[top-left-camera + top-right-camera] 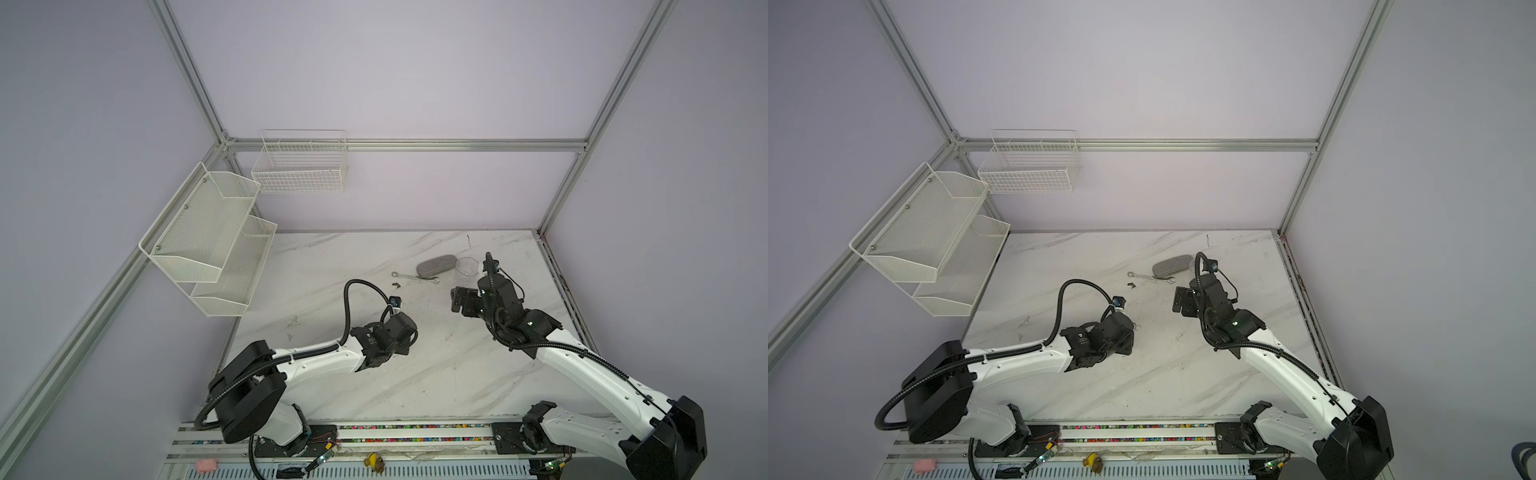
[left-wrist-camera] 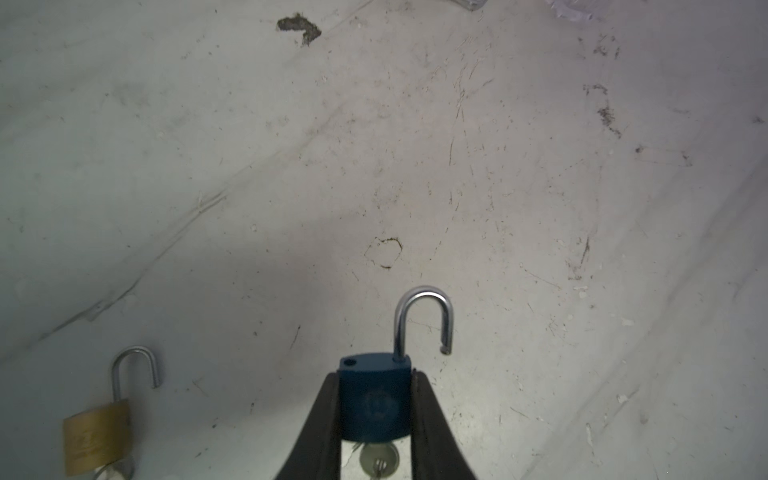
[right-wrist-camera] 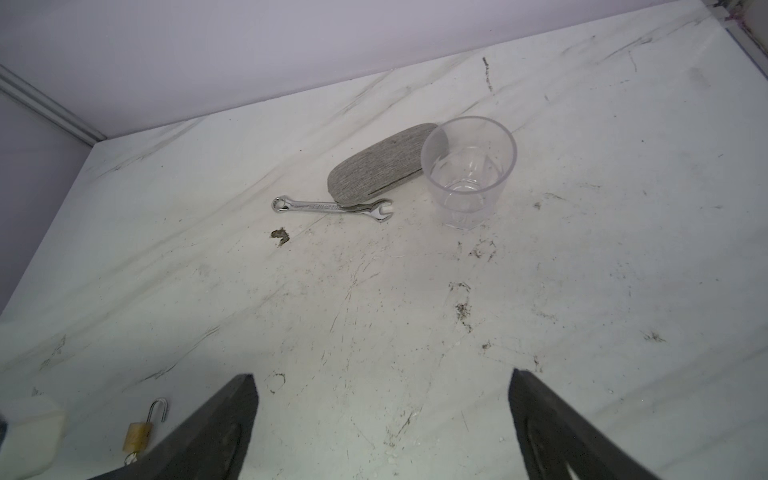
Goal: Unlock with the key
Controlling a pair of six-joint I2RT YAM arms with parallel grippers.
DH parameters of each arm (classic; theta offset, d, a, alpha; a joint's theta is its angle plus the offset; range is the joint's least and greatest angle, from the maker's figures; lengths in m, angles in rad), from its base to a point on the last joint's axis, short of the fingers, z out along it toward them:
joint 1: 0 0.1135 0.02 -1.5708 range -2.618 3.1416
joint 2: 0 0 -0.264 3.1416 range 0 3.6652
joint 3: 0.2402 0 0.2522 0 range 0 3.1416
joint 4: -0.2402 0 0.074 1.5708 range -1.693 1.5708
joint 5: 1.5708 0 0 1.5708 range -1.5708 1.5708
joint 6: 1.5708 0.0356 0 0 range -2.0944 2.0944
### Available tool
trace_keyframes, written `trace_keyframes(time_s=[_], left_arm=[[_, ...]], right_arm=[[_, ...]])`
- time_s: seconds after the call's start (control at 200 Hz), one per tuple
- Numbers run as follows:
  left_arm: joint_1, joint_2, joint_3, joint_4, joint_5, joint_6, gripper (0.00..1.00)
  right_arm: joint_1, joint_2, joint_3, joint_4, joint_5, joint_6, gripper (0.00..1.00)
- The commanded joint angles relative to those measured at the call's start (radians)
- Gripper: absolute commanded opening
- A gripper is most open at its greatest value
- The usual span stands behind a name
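Jaws: left gripper [image 2: 376,374] pinches the blue padlock [image 2: 374,403] by its sides (shackle sprung, key [image 2: 379,459] in its base); right gripper [image 3: 382,382] spread wide, empty. Brass padlock [image 2: 96,440] lies beside on the table [image 3: 582,311]. Wrench [image 3: 324,205], grey case [image 3: 374,170] and cup [image 3: 467,174] cluster near the far edge; open marble before both grippers.

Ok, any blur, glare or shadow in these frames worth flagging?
Left wrist view: blue padlock sharp, glint on its shackle, soft shadow across the table. Right wrist view: cup crisp, brass padlock near the edge slightly soft. Both top views: flat, even light; wrench barely resolved.
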State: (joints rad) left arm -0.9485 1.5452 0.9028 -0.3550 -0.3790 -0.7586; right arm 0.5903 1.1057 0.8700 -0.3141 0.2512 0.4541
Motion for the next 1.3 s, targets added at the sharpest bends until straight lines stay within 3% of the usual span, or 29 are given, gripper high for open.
trace_keyframes(time_s=[0.0,0.16,0.41,0.545,0.745,0.9,0.94,1.03,1.14,1.24,1.295], left_arm=[[-0.006,0.090,0.166,-0.167,-0.032,-0.140,0.00],[-0.004,0.221,0.281,-0.351,-0.095,-0.215,0.00],[-0.005,0.279,0.290,-0.385,-0.047,-0.228,0.00],[-0.006,0.285,0.292,-0.384,-0.031,-0.214,0.19],[-0.004,0.198,0.295,-0.383,-0.025,-0.191,0.67],[0.023,0.032,0.304,-0.427,-0.165,-0.163,0.99],[0.035,-0.023,0.303,-0.443,-0.224,-0.143,1.00],[0.110,-0.173,0.261,-0.443,-0.367,-0.096,1.00],[0.325,-0.332,0.126,-0.331,-0.471,0.036,1.00],[0.483,-0.458,-0.072,-0.055,-0.584,0.263,1.00],[0.558,-0.513,-0.206,0.180,-0.550,0.432,1.00]], right_arm=[[-0.023,-0.016,-0.030,0.084,0.010,0.029,0.97],[-0.043,-0.007,-0.054,0.106,-0.006,0.029,0.97],[-0.060,-0.003,-0.082,0.149,0.003,0.039,0.97],[-0.062,-0.007,-0.104,0.172,0.038,0.054,0.97],[-0.087,-0.029,-0.116,0.218,0.158,0.084,0.97],[-0.141,-0.023,-0.151,0.303,0.321,0.101,0.97],[-0.165,-0.024,-0.167,0.334,0.361,0.096,0.97],[-0.231,-0.024,-0.208,0.436,0.429,0.066,0.97],[-0.336,0.019,-0.263,0.594,0.432,0.004,0.97],[-0.403,0.121,-0.314,0.779,0.414,-0.088,0.97],[-0.423,0.194,-0.347,0.899,0.413,-0.145,0.97]])
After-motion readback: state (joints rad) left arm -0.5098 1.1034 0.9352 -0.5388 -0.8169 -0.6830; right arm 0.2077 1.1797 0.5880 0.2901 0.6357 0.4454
